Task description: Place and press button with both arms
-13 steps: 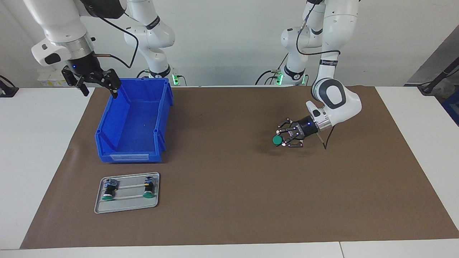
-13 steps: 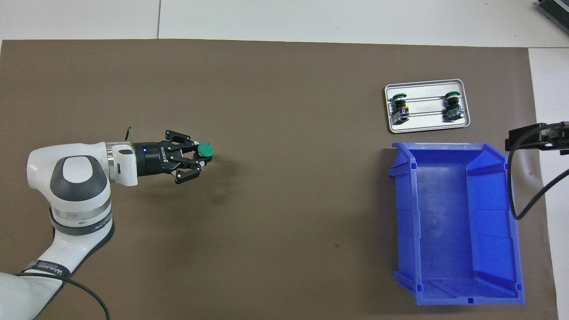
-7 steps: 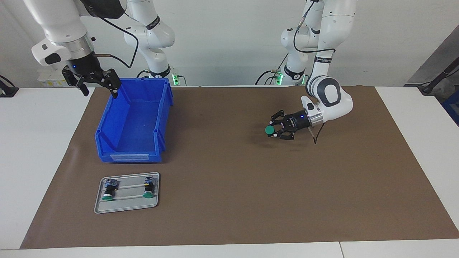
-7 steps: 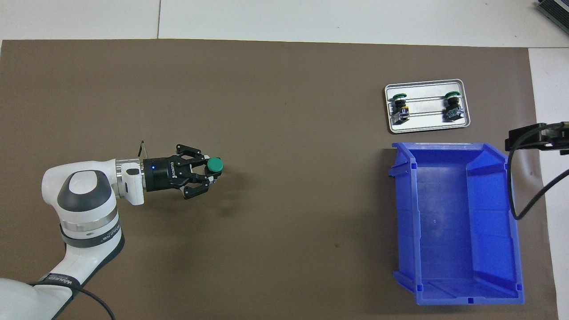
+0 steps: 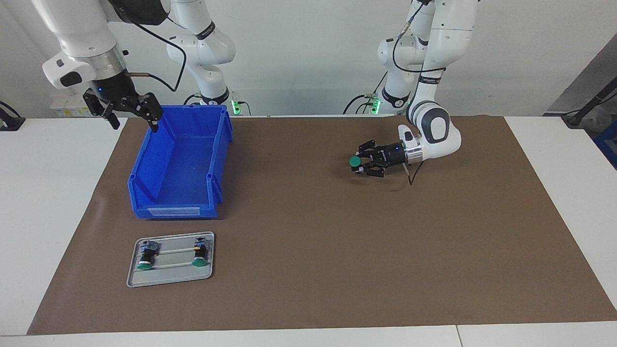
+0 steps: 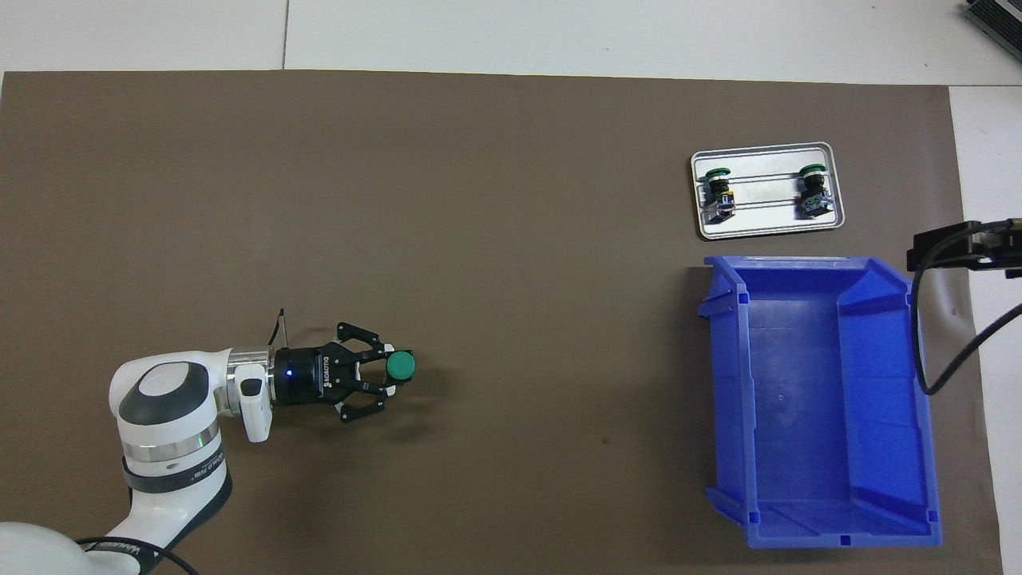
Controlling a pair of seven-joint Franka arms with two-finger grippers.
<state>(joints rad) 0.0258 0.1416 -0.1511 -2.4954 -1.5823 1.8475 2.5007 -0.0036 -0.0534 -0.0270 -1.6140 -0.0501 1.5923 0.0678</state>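
My left gripper (image 5: 362, 164) (image 6: 386, 375) is shut on a button (image 5: 355, 162) (image 6: 399, 366) and holds it level above the brown mat (image 5: 308, 226), its green cap pointing up. Two more buttons (image 5: 146, 256) (image 5: 199, 253) lie in a grey metal tray (image 5: 168, 278) (image 6: 766, 229) on the mat. My right gripper (image 5: 131, 113) hangs open and empty above the end of the blue bin (image 5: 181, 161) (image 6: 822, 399) nearest the tray; the overhead view shows only its edge (image 6: 966, 247).
The open blue bin stands between the tray and the robots, at the right arm's end. White table surface (image 5: 48, 202) surrounds the brown mat.
My left gripper has carried the button nearer to the robots and a little toward the right arm's end. The right arm has not moved.
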